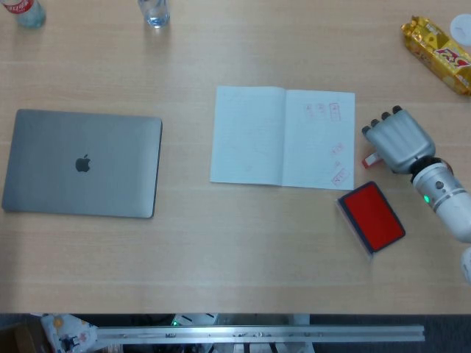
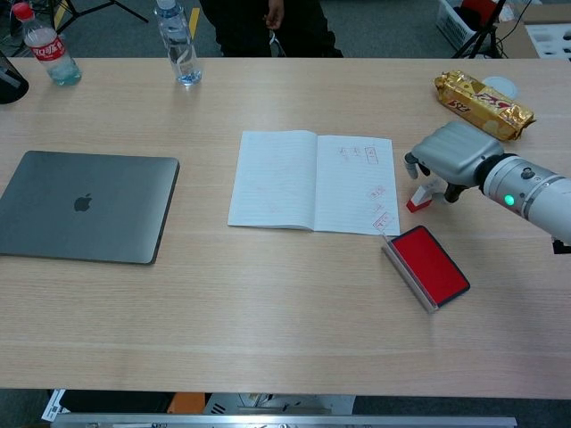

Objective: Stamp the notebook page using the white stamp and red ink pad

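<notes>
The open notebook [image 1: 254,137] [image 2: 285,181] lies mid-table, with several red stamp marks on its right page. The red ink pad [image 1: 372,216] [image 2: 431,265] lies open just off the notebook's lower right corner. My right hand [image 1: 397,140] [image 2: 453,156] hovers right of the notebook, fingertips stretched toward the page. The white stamp [image 1: 370,159] [image 2: 419,198], red at its base, slants under the hand; its white top is tucked between thumb and fingers, its red end close to the table. My left hand is out of sight.
A closed grey laptop [image 1: 82,163] [image 2: 85,206] lies at the left. Two bottles [image 2: 178,40] [image 2: 45,46] stand along the far edge. A gold snack pack [image 1: 438,53] [image 2: 483,102] lies at the far right, behind the hand.
</notes>
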Controlling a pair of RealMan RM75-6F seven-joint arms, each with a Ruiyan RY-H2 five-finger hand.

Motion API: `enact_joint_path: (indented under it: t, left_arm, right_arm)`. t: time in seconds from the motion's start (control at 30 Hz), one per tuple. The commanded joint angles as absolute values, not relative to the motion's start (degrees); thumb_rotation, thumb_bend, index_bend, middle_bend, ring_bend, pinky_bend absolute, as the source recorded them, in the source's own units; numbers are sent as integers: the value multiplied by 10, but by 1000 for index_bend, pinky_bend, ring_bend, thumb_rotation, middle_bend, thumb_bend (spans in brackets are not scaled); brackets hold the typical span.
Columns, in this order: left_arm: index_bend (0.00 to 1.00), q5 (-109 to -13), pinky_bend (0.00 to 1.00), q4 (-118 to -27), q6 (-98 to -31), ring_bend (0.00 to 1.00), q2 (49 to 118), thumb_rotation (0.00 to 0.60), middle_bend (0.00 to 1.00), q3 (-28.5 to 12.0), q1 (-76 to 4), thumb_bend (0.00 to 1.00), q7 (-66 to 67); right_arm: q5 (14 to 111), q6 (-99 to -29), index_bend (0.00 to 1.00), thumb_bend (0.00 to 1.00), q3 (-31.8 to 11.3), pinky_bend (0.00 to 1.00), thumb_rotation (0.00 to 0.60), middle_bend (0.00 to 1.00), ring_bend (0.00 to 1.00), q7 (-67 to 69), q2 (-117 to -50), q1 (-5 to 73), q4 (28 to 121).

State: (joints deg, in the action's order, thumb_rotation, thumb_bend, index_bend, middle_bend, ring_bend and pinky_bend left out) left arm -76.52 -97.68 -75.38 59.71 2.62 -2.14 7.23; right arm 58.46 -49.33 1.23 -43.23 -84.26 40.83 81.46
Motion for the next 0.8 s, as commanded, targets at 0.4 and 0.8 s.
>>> enact_joint_path:
  t: [0.4,0.8]
  left_arm:
    - [226,-780,21,-950,-798,134,626,600,41,8,-13,207,62]
    - [213,-825,21,-938,-860,135,649,600,42,-5,-4,207,50]
  right_arm:
    - [655,-668,441,284,4,337,600,486,384,-343,-731,318,908]
    - [723,-804,528,284,-6,399,600,547,449,-263,-688,228,938]
